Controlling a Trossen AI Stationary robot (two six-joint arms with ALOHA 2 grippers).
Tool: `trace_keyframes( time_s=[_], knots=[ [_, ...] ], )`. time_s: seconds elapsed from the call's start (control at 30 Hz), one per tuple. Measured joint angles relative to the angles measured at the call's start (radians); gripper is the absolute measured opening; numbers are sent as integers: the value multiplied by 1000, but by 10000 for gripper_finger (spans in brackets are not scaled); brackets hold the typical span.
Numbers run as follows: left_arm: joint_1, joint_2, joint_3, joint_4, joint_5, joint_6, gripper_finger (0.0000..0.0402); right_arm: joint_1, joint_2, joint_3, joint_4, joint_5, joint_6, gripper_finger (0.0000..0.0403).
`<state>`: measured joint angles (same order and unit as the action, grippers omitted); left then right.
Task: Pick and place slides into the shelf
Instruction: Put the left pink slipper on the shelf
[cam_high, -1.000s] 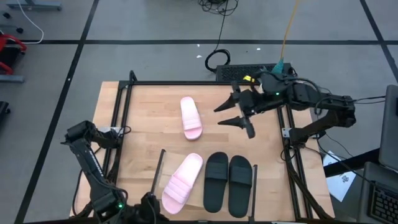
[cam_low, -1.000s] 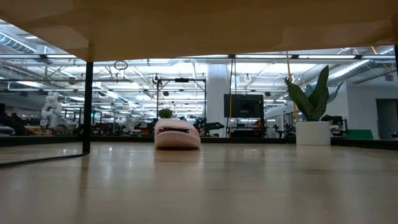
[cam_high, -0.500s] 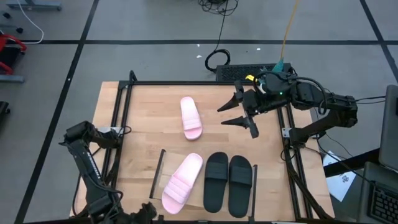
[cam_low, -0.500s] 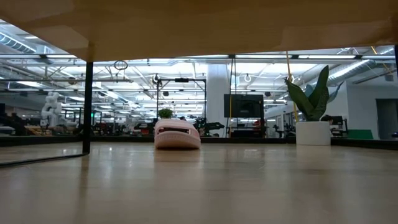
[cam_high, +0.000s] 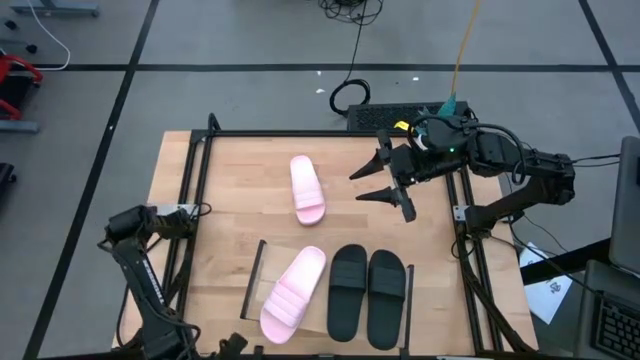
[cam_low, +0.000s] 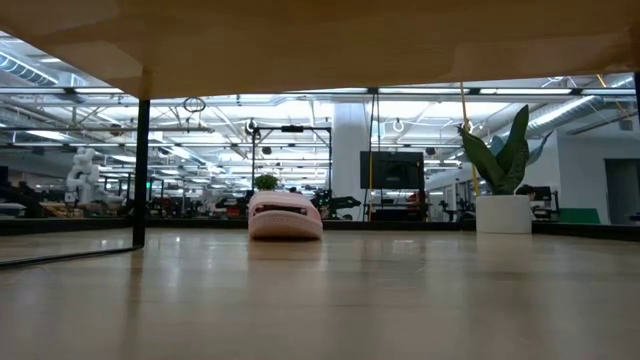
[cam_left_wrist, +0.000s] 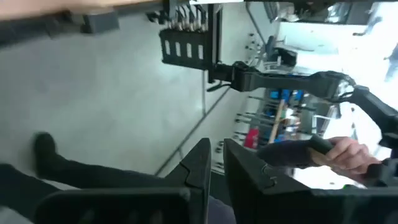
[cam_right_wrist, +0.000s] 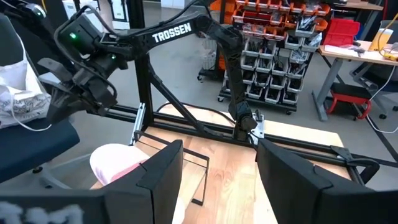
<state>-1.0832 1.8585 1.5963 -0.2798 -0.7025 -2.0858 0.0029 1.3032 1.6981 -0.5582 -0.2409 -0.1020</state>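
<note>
My right gripper (cam_high: 383, 182) hangs at the upper right of the high view, fingers spread wide and holding nothing. My left gripper (cam_left_wrist: 214, 168) sits off the table's lower left, its fingers narrowed to a slim gap. One pink slide (cam_high: 308, 188) lies upper centre; another pink slide (cam_high: 293, 293) and the black pair (cam_high: 367, 295) rest on the shelf (cam_high: 335, 322) at lower centre.

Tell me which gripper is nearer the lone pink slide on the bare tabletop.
Right. The right gripper hovers open high above and to the right of the pink slide; the left gripper is off the table's near-left corner.
</note>
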Motion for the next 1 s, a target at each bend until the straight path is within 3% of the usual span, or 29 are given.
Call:
trace_keyframes(
  time_s=[0.4,0.6,0.83,1.0],
  knots=[
    [-22,95,0,219,-37,-33,53,0,0,0,0,-1,-15,196],
    [-22,95,0,249,-92,9,98,0,0,0,3,-1,-15,196],
    [-5,94,0,267,-66,90,163,-1,0,0,7,-57,-15,196],
    [-6,55,-1,348,-22,228,178,0,0,0,8,-106,-15,196]
  ],
)
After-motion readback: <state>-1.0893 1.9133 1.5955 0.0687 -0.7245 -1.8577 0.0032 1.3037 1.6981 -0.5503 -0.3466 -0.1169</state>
